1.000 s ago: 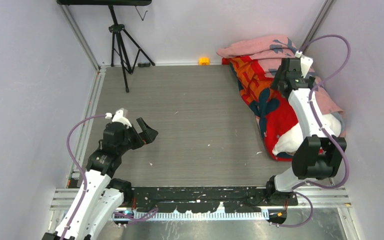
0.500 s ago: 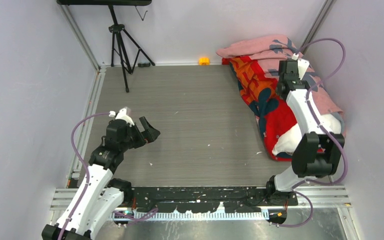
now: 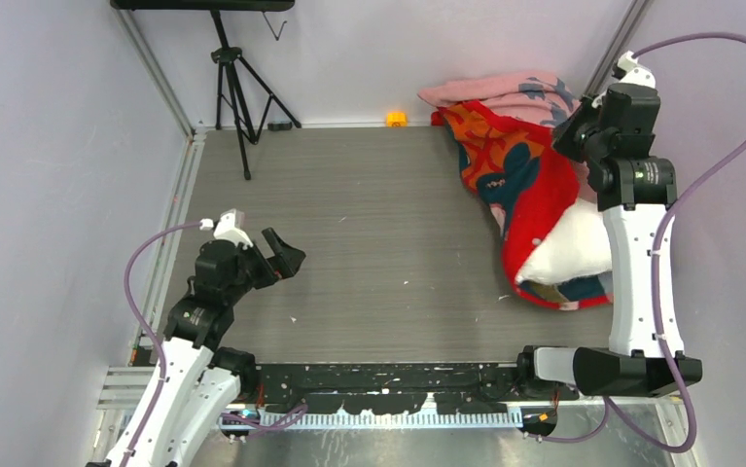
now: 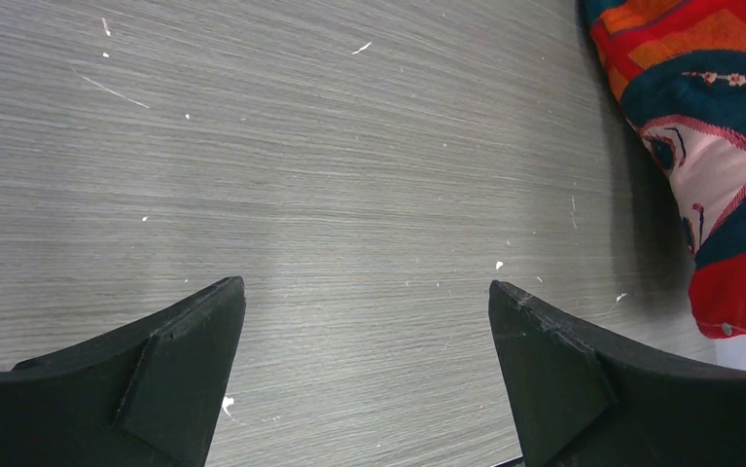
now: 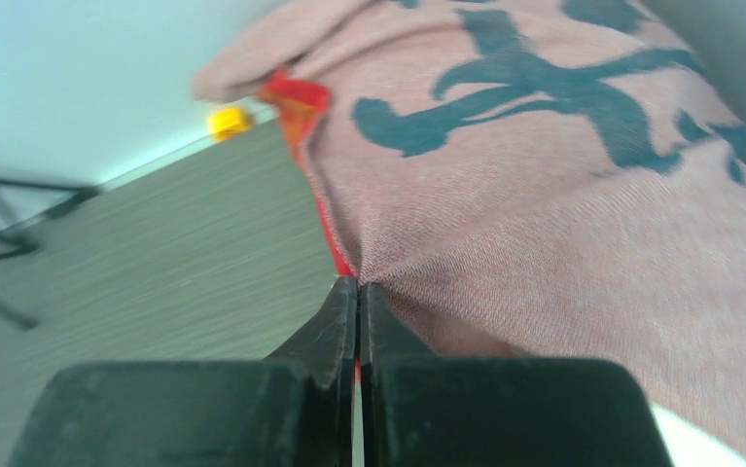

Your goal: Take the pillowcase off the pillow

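Observation:
The pillowcase (image 3: 505,165) lies bunched at the back right, bright red with an orange and teal print, its faded pink reverse (image 5: 563,195) turned up. The white pillow (image 3: 573,248) pokes out of its near end. My right gripper (image 3: 583,131) is raised high over the cloth and shut on a pinch of the pillowcase, which fans out taut from the closed tips (image 5: 357,287). My left gripper (image 3: 286,255) hovers open over bare floor at the left, nothing between its fingers (image 4: 203,321). The pillowcase's printed edge (image 4: 709,146) shows at the right of the left wrist view.
A black tripod (image 3: 237,88) stands at the back left. A small orange-yellow object (image 3: 396,119) sits at the foot of the back wall. Walls close in on the left, right and back. A metal rail (image 3: 169,233) runs along the left side of the grey floor (image 3: 378,224).
My right gripper closed on the pillowcase and rose up and back, lifting the cloth so more white pillow shows at the near end. The left arm barely moved.

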`<state>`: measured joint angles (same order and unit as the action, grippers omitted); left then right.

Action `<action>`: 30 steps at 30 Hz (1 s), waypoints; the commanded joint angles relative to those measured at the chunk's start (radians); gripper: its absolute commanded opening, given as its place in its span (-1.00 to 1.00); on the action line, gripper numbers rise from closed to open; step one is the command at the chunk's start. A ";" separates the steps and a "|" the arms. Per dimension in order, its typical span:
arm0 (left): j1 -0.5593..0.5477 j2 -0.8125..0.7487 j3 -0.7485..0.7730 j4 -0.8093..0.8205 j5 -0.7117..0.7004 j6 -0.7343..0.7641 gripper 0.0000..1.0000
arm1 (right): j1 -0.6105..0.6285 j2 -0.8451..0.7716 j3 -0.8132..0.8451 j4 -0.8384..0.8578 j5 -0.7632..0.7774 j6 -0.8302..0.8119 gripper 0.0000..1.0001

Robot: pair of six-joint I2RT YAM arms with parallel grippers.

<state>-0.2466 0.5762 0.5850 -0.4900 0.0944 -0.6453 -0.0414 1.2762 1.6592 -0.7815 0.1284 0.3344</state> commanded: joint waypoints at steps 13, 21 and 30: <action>0.001 0.000 0.029 0.080 0.149 -0.001 0.94 | 0.617 0.238 0.320 0.182 -0.471 0.122 -0.99; 0.001 0.005 0.028 0.071 0.211 -0.034 0.94 | 0.644 0.233 0.165 0.151 -0.195 0.095 0.76; 0.001 -0.021 -0.146 0.164 0.309 -0.299 0.80 | 0.546 0.109 -0.134 0.076 0.071 0.003 0.79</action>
<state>-0.2466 0.5571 0.5438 -0.4561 0.2905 -0.7696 0.5549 1.4506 1.5929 -0.6914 0.0887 0.3759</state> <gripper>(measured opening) 0.929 0.891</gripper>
